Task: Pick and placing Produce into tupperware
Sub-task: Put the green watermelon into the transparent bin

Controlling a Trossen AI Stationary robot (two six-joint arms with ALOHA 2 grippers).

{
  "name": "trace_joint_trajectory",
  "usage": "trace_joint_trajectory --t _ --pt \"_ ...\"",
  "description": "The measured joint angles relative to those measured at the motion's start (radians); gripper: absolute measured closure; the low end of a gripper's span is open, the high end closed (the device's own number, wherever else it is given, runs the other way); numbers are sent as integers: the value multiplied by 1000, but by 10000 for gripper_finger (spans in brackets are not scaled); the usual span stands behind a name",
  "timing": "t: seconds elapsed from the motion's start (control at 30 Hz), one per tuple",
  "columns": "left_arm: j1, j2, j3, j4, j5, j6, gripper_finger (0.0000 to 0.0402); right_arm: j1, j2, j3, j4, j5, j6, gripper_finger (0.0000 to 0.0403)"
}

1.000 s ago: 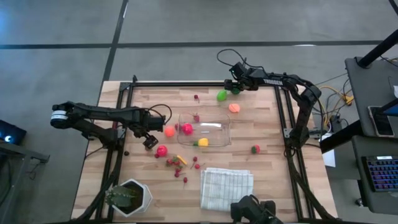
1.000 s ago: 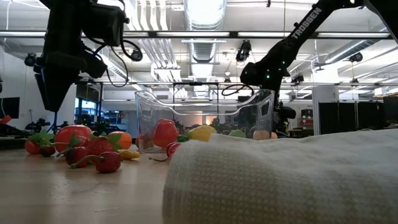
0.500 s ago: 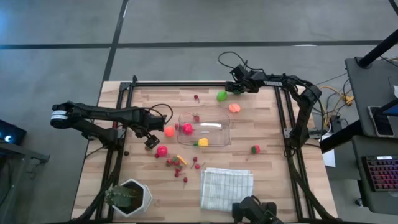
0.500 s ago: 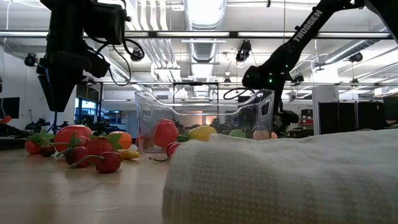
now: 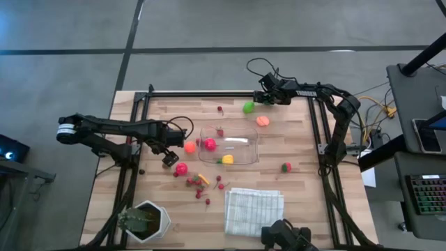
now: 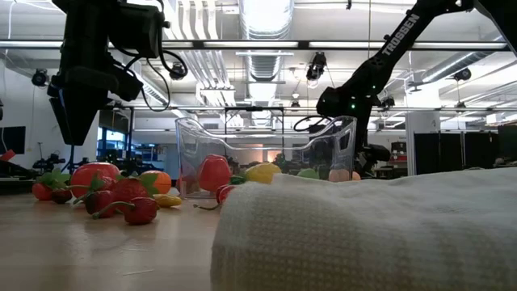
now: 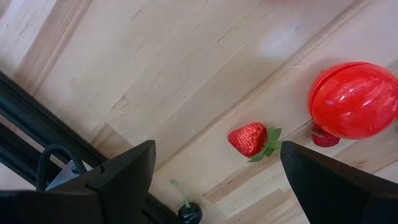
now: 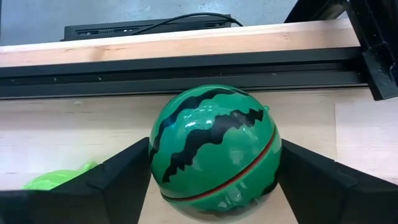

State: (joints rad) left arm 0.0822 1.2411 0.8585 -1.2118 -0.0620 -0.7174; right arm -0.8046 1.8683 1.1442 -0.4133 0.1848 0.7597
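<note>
High view, table: the tupperware [image 5: 240, 146] lies near the middle of the table [image 5: 300, 202], and every place below is told from it.
Inside the tupperware: a pink fruit [image 5: 210, 144] and a yellow piece [image 5: 227, 160] against the near wall, and a small red piece [image 5: 220, 132] by the far wall.
My right fingers [image 8: 118, 186]: past the far right corner of the tupperware, at the table's back rail. They press on either side of a striped watermelon ball [image 8: 214, 158], so I am gripping it. I cannot tell whether it is off the wood.
Beside that grip: a bright green piece [image 5: 248, 107] lies just beside my right fingers, on the side towards the tupperware. An orange fruit [image 5: 263, 120] lies between that piece and the tupperware's far right corner.
My left fingers [image 7: 124, 174]: just off the left end of the tupperware, spread wide and holding nothing.
Under my left fingers: a strawberry [image 7: 247, 138] on bare wood, a shiny red ball [image 7: 353, 99] near it, and a dark cherry [image 7: 188, 211].
Left end of the tupperware: an orange ball [image 5: 189, 147] rests close against the wall.
Near side of the tupperware: scattered red berries [image 5: 198, 185] lie on the wood. A folded white cloth [image 5: 254, 209] lies further towards the near edge.
Right of the tupperware: one red and green piece [image 5: 286, 166] lies alone.
</note>
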Motion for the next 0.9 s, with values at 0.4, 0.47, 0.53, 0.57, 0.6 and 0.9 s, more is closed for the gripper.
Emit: trace_joint_trajectory --t 0.4,0.47,0.53,0.57,0.6,0.9 --pt "0 0 0 0 0 1 72 2 -14 0 -3 -61 -4 105" --pt "0 0 0 0 0 17 72 9 -33 0 -4 -61 -9 104" --pt "1 0 0 0 0 21 72 19 -60 0 -5 -61 -21 107" --pt "1 0 0 1 -1 21 72 25 -75 0 -7 -61 -29 109" --pt "1 0 0 1 -2 22 72 32 -93 0 -14 -61 -36 112" --pt "1 0 0 7 -26 27 72 228 -347 0 -42 -300 -210 113"
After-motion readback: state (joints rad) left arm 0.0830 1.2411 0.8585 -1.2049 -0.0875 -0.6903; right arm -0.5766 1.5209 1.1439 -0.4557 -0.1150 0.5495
